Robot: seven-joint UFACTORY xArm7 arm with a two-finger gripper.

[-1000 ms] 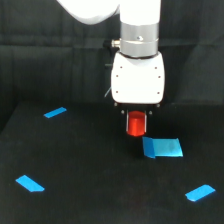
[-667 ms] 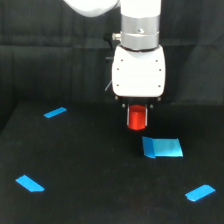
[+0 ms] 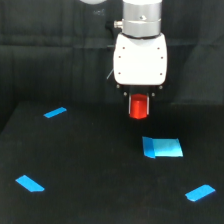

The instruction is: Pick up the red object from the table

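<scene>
The red object (image 3: 138, 107), a small bright red-orange block, hangs under the white gripper body and is held clear above the black table (image 3: 90, 165). My gripper (image 3: 139, 106) is shut on the block; its dark fingers are mostly hidden behind the block and under the white housing. The block is above and slightly to the exterior view's left of the large blue tape patch (image 3: 162, 147).
Other blue tape pieces lie on the table: one at the far left (image 3: 55, 112), one at the near left (image 3: 30, 183), one at the near right (image 3: 200, 192). A black curtain (image 3: 50, 50) hangs behind the table.
The arm has risen, lifting the red block higher above the table. The tape pieces have not moved.
</scene>
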